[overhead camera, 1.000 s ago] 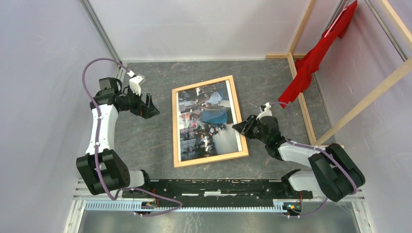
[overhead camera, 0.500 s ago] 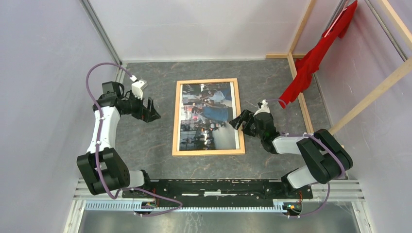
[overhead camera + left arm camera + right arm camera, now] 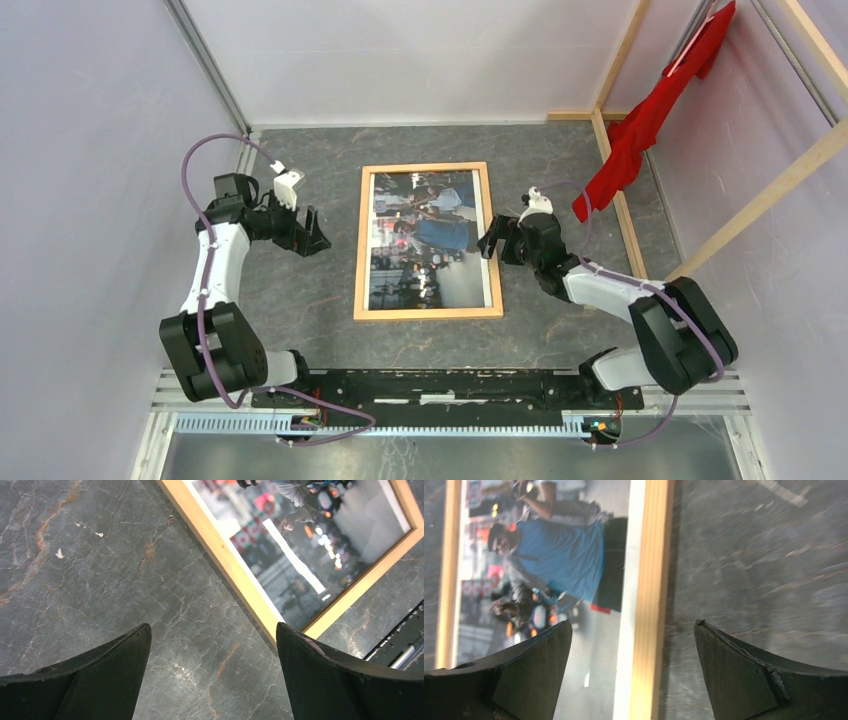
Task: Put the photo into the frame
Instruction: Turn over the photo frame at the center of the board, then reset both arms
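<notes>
The frame [image 3: 361, 250] of light wood lies flat on the grey table, long side running away from the arms. Inside it the photo [image 3: 428, 240] shows face up, a dark colourful street scene with a man in blue [image 3: 564, 555]. My right gripper [image 3: 492, 245] stands open over the frame's right rail [image 3: 649, 605], one finger above the photo, the other above bare table, holding nothing. To the left of the frame my left gripper [image 3: 312, 232] is open and empty above the table; the frame's near left corner [image 3: 310, 627] shows beyond its right finger.
A red cloth [image 3: 640, 130] hangs from a wooden rack [image 3: 620, 180] at the back right. The rack's base beam runs along the table's right side, close behind the right arm. White walls close in left and back. A black rail [image 3: 450, 385] spans the near edge.
The frame swung from tilted to square with the table. My right gripper opened, letting go of the frame's right rail, and moved a little farther back. The left gripper moved down a little.
</notes>
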Action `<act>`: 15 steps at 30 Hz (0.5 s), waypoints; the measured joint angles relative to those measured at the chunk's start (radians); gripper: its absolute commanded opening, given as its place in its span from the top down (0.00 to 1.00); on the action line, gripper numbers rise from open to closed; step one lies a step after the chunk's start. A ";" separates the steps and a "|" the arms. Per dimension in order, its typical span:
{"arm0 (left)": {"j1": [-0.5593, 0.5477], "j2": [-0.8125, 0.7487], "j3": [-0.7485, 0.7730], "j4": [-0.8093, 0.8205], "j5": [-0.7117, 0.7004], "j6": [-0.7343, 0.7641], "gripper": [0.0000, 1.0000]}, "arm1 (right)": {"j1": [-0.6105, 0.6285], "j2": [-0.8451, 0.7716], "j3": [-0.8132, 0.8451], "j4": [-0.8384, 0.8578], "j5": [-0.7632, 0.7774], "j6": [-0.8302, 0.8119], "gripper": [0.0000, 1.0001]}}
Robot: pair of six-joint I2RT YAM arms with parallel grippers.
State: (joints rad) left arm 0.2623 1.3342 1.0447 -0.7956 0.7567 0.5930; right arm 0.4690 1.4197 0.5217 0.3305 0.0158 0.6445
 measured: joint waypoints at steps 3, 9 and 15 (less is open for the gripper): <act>0.000 0.000 -0.024 0.051 -0.026 -0.027 0.00 | -0.001 -0.048 0.055 -0.102 0.087 -0.099 0.02; 0.000 -0.002 -0.180 0.336 -0.162 -0.200 0.00 | -0.011 -0.188 0.065 -0.177 0.367 -0.282 0.02; 0.000 0.020 -0.378 0.733 -0.217 -0.360 0.00 | -0.049 -0.188 -0.085 -0.006 0.669 -0.481 0.02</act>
State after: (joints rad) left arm 0.2626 1.3540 0.6666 -0.0624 0.5396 0.2329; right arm 0.4202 1.2316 0.4370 0.3241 0.6853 0.1635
